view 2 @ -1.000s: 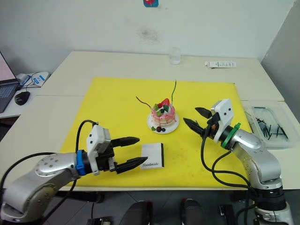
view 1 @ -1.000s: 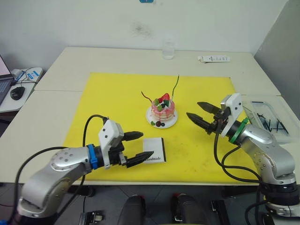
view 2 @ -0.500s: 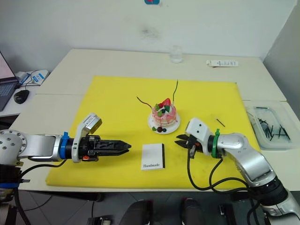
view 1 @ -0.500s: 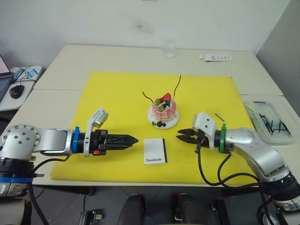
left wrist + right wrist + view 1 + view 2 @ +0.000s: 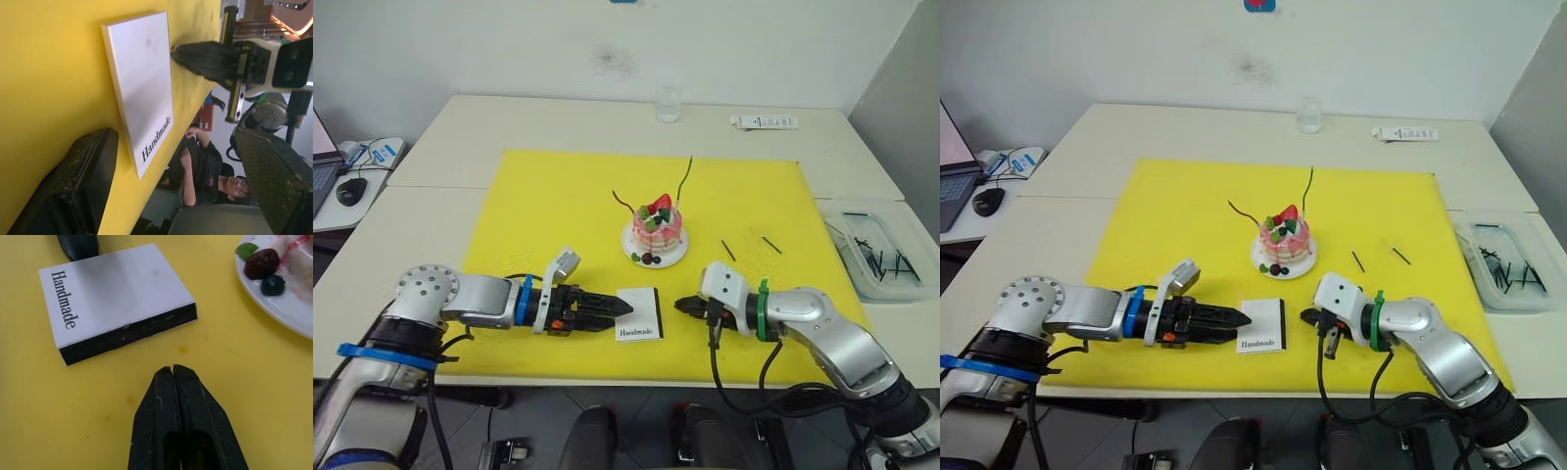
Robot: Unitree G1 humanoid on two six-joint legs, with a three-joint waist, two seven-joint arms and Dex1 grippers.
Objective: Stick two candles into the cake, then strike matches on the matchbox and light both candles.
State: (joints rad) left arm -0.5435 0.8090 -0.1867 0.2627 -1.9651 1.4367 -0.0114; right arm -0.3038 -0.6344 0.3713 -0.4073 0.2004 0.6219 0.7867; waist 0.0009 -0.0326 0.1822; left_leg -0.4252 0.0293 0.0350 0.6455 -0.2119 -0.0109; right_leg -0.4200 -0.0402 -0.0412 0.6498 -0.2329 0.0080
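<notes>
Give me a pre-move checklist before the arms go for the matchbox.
1. Candles in cake: green candle and red candle both standing in it, ok.
2. Matchbox flat on the yellow mat, "Handmade" face up: ok.
3. Matches loose on the mat, not picked up: not ok.
4. Right gripper shut and empty beside the box's dark strip: ok.
5. Left gripper at the box's left edge; contact: cannot tell.

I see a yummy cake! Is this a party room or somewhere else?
Probably an office or lab, not a party room: plain pale tables, a black computer mouse beside a laptop, and a clear plastic bin of spare sticks.
</notes>
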